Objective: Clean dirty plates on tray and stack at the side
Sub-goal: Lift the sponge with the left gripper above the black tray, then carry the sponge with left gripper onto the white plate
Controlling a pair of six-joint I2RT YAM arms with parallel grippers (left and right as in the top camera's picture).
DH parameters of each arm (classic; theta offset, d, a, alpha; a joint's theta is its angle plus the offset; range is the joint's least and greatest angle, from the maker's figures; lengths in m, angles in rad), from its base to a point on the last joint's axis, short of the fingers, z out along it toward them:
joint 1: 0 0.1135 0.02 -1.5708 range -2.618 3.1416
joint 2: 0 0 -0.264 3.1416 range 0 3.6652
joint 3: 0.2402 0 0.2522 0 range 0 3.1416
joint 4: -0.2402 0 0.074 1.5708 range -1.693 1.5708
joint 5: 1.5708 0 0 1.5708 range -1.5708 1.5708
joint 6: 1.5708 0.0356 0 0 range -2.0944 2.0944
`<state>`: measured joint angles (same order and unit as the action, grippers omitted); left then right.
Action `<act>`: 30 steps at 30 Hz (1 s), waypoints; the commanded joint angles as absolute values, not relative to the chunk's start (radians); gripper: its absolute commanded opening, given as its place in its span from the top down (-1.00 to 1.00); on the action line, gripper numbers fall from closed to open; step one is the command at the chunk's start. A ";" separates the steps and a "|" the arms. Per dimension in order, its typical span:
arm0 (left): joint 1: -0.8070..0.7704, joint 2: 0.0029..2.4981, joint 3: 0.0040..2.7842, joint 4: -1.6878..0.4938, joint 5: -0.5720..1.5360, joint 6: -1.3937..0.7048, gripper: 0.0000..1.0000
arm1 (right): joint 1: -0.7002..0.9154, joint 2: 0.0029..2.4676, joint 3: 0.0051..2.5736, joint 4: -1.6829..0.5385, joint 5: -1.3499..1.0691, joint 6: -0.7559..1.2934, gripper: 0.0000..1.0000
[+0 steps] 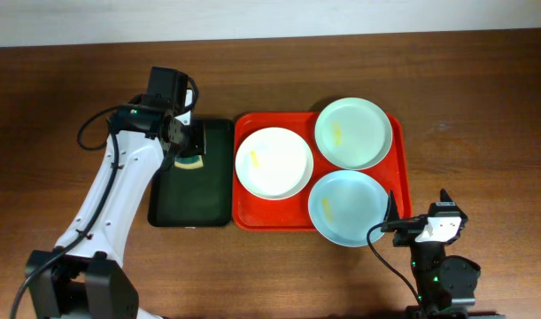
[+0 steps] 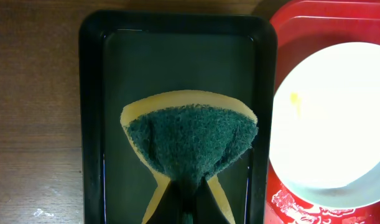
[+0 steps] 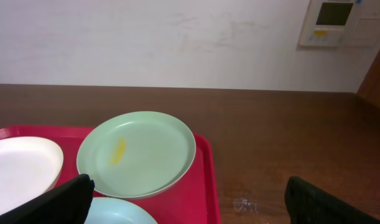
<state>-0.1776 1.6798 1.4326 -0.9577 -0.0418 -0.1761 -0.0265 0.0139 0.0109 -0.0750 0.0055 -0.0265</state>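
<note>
The red tray (image 1: 245, 217) holds three dirty plates: a white plate (image 1: 274, 163) at the left, a pale green plate (image 1: 353, 133) at the back right and a pale blue plate (image 1: 346, 207) at the front right, each with a yellowish smear. My left gripper (image 1: 192, 152) is shut on a green and yellow sponge (image 2: 191, 142), held over the dark green tray (image 1: 215, 199). The white plate (image 2: 329, 118) lies just right of it. My right gripper (image 1: 421, 223) is open and empty by the red tray's front right corner; the green plate (image 3: 137, 152) lies ahead of it.
The dark green tray (image 2: 90, 112) lies directly left of the red tray (image 3: 205, 180). Bare brown wooden tabletop (image 1: 483, 115) surrounds both trays. A wall stands beyond the table's far edge, with a small panel (image 3: 336, 22) on it.
</note>
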 commanded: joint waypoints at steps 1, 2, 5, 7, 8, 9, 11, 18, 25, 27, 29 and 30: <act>-0.181 1.687 1.441 -0.958 -0.049 -0.162 1.00 | -0.034 0.007 0.006 -0.082 0.004 -0.026 -0.97; -0.181 1.687 1.441 -0.960 -0.049 -0.162 1.00 | -0.034 0.007 0.006 -0.082 0.004 -0.026 -0.97; -0.182 1.687 1.441 -0.960 -0.049 -0.160 1.00 | -0.034 0.007 0.006 -0.082 0.004 -0.026 -0.97; -0.182 1.687 1.441 -0.960 -0.049 -0.159 1.00 | -0.034 0.007 0.006 -0.082 0.004 -0.026 -0.97; -0.181 1.687 1.441 -0.960 -0.050 -0.157 1.00 | -0.034 0.007 0.006 -0.082 0.004 -0.026 -0.97; -0.182 1.687 1.441 -0.959 -0.049 -0.146 1.00 | -0.034 0.007 0.006 -0.082 0.004 -0.026 -0.97; -0.190 1.687 1.441 -0.959 -0.050 -0.132 1.00 | -0.034 0.007 0.006 -0.082 0.004 -0.026 -0.96; -0.227 1.687 1.441 -0.960 -0.050 -0.132 1.00 | -0.034 0.007 0.006 -0.082 0.004 -0.026 -0.97; -0.258 1.687 1.441 -0.961 -0.049 -0.133 1.00 | -0.034 0.007 0.006 -0.082 0.004 -0.026 -0.97; -0.284 1.687 1.441 -0.959 -0.041 -0.134 1.00 | -0.034 0.007 0.006 -0.082 0.004 -0.026 -0.97; -0.309 1.687 1.441 -0.958 -0.041 -0.134 1.00 | -0.034 0.007 0.006 -0.082 0.004 -0.026 -0.97; -0.318 1.687 1.441 -0.958 -0.041 -0.134 1.00 | -0.034 0.007 0.006 -0.082 0.004 -0.026 -0.97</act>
<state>-0.2806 1.6798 1.4326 -0.9592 -0.0422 -0.1493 -0.0265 0.0139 0.0109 -0.0750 0.0055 -0.0269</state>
